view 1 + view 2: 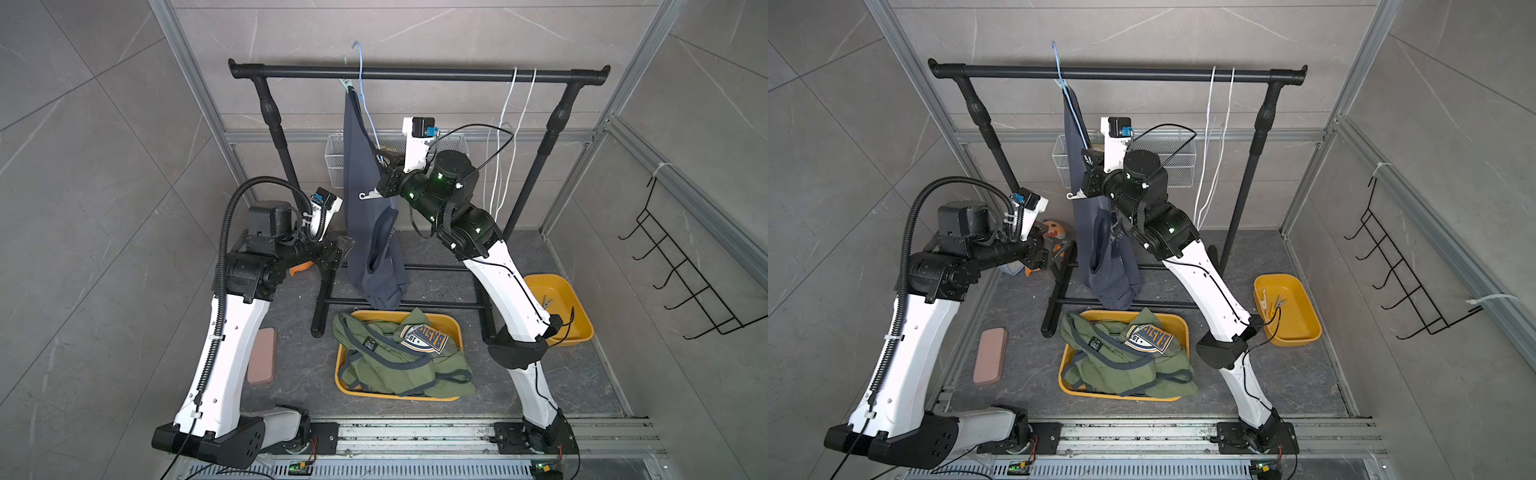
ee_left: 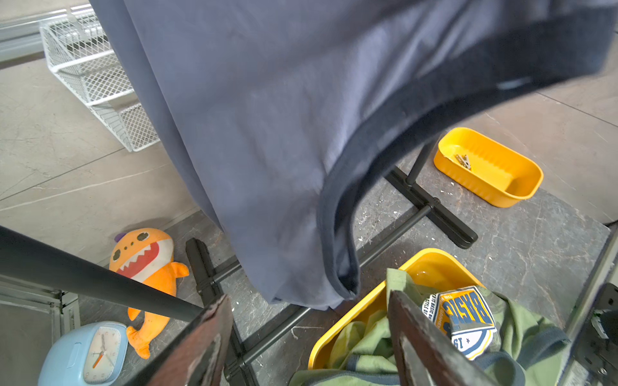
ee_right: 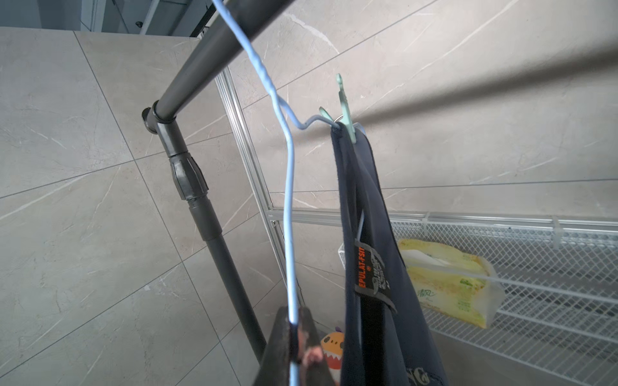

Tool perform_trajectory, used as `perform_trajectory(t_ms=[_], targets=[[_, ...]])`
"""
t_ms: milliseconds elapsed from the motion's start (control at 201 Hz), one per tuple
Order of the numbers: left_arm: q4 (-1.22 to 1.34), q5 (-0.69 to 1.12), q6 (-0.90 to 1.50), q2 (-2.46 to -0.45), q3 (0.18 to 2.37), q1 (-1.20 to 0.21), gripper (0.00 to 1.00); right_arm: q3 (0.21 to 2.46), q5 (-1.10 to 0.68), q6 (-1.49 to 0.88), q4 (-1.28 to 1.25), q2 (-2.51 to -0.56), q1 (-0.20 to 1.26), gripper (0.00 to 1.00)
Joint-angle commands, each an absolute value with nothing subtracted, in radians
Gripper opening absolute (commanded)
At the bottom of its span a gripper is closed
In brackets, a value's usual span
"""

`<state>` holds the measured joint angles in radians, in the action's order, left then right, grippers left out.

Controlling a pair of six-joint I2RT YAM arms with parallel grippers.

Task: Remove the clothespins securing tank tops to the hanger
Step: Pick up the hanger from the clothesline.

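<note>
A navy tank top hangs from a pale blue wire hanger that is tilted on the black rail. A mint green clothespin pins its strap at the hanger's upper end, also visible in a top view. A white hook-shaped part of my right gripper shows against the navy cloth. My right gripper is shut on the hanger wire lower down. My left gripper is open and empty, left of the top's lower part. An olive tank top lies in a yellow bin.
A small yellow tray at the right holds loose clothespins. The black rack has floor bars under the navy top. Behind are a white mesh basket and white wire hangers. A plush shark, a blue clock and a pink block lie at the left.
</note>
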<state>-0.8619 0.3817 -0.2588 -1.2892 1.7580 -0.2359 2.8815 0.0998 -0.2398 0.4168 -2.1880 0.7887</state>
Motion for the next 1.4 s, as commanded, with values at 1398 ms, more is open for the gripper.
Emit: perform_trajectory(t_ms=[1398], targets=[[-1.146,0.431,-0.49,-1.12,1.834,-0.238,0.82,2.804,-0.119,-0.163,0.824,-1.805,0.787,0.0]])
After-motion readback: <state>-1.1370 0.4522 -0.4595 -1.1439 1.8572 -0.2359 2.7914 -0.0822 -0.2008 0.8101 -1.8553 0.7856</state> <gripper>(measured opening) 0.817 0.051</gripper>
